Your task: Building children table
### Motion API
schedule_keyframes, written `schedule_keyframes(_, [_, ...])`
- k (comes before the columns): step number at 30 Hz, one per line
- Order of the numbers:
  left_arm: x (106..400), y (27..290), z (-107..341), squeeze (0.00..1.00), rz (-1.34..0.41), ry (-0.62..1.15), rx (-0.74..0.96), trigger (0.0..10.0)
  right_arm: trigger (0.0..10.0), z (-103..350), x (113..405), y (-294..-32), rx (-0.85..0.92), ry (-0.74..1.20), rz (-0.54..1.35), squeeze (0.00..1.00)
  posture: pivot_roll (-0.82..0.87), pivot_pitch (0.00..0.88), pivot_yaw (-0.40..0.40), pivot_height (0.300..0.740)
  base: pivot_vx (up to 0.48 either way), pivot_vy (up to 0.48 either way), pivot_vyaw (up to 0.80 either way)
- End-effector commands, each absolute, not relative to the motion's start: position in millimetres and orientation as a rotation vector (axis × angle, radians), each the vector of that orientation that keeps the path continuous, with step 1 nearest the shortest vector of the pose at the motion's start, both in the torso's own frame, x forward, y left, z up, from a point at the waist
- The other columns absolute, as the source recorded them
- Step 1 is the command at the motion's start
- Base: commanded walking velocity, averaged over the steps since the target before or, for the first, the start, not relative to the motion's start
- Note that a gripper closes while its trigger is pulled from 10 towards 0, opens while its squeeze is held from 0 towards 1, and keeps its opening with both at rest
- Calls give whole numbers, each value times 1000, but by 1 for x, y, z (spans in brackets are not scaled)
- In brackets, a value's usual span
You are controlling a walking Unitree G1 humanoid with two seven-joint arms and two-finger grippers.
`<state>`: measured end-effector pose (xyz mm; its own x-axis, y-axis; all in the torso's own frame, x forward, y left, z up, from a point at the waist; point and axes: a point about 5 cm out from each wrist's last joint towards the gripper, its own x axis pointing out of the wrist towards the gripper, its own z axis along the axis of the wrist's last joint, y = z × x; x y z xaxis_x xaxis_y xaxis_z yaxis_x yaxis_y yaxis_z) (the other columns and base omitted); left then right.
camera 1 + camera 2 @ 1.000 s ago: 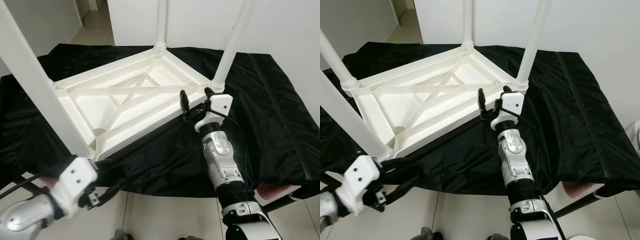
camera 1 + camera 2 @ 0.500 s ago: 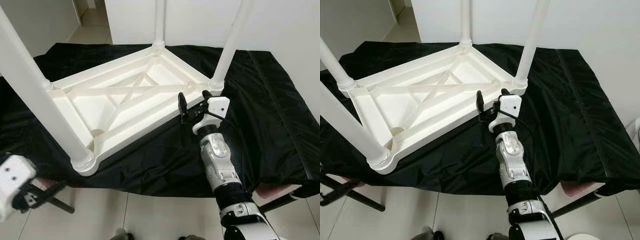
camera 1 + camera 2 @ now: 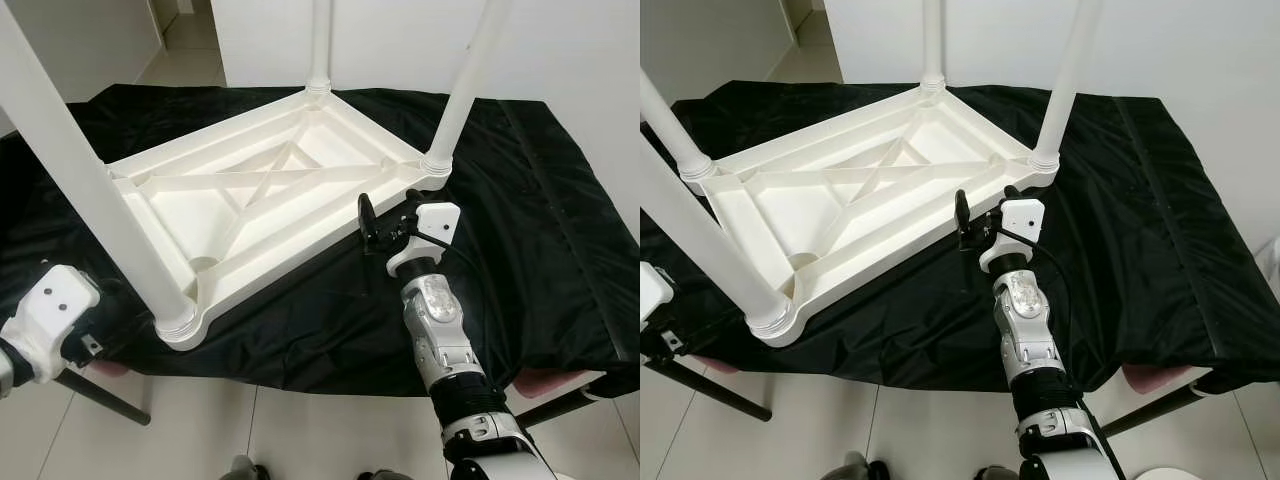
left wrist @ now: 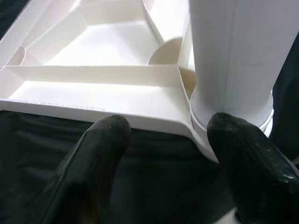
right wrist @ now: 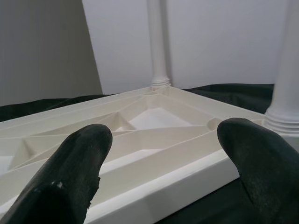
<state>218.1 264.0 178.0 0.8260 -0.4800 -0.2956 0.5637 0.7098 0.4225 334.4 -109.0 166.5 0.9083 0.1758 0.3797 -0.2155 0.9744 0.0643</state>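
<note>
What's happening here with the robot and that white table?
A small white table lies upside down on a black cloth, its four legs pointing up. The right gripper sits at the table's near edge, close to one leg, jaws open and holding nothing. The left gripper is low at the near left corner, open, its fingers short of that corner's leg base. All the legs look fitted.

Black cloth [image 3: 520, 230] draped over a stand, white upturned children table [image 3: 250, 200] lying on it, legs up
</note>
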Motion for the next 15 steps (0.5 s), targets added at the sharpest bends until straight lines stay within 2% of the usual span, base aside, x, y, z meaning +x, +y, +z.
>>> schedule_keyframes(1, [229,272,190,0,-169,21,523,10000,10000,167,332,-105,104,-386,215,0,-3,118,37,740,0,0,0])
schedule_keyframes(3, [228,267,188,0,-168,15,491,10000,10000,166,332,-104,105,-385,218,0,1,114,33,740,0,0,0])
schedule_keyframes(7, [223,252,180,0,-226,12,438,10000,10000,164,332,-103,106,-367,224,0,4,158,32,740,0,0,0])
schedule_keyframes(15, [209,216,161,0,-448,5,324,10000,10000,168,333,-101,92,-367,254,0,-13,164,5,740,0,0,0])
